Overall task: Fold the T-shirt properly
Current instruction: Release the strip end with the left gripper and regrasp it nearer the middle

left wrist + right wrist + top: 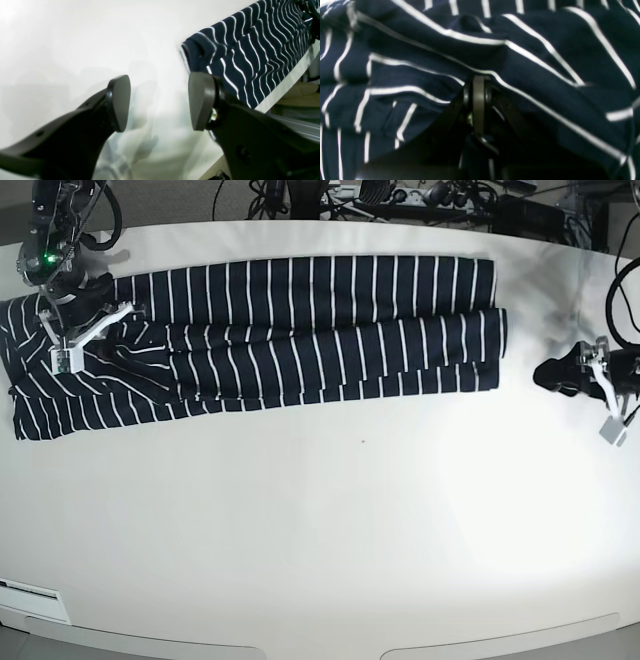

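Right now we see the T-shirt [300, 330] spread as a long, partly folded band along the far side of the white table [330, 520], running from the far left edge toward the right, its navy cloth crossed by thin white stripes. Our right gripper [478, 100], at the left end of the band in the base view, has its jaws pressed together with a pinch of striped fabric caught between them; the cloth bunches in folds all around it. Our left gripper [158, 102] sits well apart from the shirt's right end, well above bare table, its two dark pads [121, 102] spread wide with nothing between them. From its wrist camera the shirt's end shows just beyond the pads.
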### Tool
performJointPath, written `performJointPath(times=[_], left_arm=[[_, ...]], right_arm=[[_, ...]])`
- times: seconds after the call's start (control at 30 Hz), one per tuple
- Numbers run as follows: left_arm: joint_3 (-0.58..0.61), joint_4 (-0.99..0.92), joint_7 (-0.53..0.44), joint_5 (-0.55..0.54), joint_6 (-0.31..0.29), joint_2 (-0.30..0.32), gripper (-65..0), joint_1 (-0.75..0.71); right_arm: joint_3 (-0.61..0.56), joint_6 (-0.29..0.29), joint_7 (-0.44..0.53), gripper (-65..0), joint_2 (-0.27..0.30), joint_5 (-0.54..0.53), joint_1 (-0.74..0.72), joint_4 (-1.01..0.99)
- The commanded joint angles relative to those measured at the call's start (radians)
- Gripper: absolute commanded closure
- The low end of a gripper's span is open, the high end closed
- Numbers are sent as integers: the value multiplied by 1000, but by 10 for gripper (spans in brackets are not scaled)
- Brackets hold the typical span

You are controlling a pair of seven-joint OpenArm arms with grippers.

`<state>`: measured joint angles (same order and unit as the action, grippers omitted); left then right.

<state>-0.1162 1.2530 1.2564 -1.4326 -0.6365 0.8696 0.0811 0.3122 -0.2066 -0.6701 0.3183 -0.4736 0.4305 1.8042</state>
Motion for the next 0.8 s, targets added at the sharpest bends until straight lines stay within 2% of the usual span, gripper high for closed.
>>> performJointPath(times=[0.0, 0.1, 0.23, 0.37, 0.4, 0.5, 0.57, 0.63, 0.77], left_arm=[[-11, 10, -6, -16, -6, 31, -384, 16], [-11, 10, 1, -16, -6, 28, -384, 16], [-11, 10, 19, -17, 38, 19, -384, 16], [-12, 10, 100, -45, 69, 3, -384, 13], [-21, 10, 106, -51, 69, -1, -384, 12], [-93, 10, 111, -51, 68, -21, -384, 11], [-170, 10, 110, -51, 73, -40, -384, 11], [-247, 8, 126, -51, 108, -60, -384, 9], [-301, 8, 125, -51, 113, -97, -384, -32]], right_arm=[[6, 37, -23, 0, 11, 10, 2, 8], [6, 142, -43, 0, 11, 21, 2, 9], [6, 196, -45, 0, 8, 63, 1, 9], [7, 159, -45, 0, 8, 63, -2, 13], [8, 147, -45, -29, 9, 63, -7, 16], [9, 90, -45, -204, 9, 62, -26, 44], [9, 47, -45, -260, 9, 60, -32, 71], [9, 29, -46, -262, 9, 58, -32, 105], [9, 23, -45, -261, 9, 56, -32, 165]])
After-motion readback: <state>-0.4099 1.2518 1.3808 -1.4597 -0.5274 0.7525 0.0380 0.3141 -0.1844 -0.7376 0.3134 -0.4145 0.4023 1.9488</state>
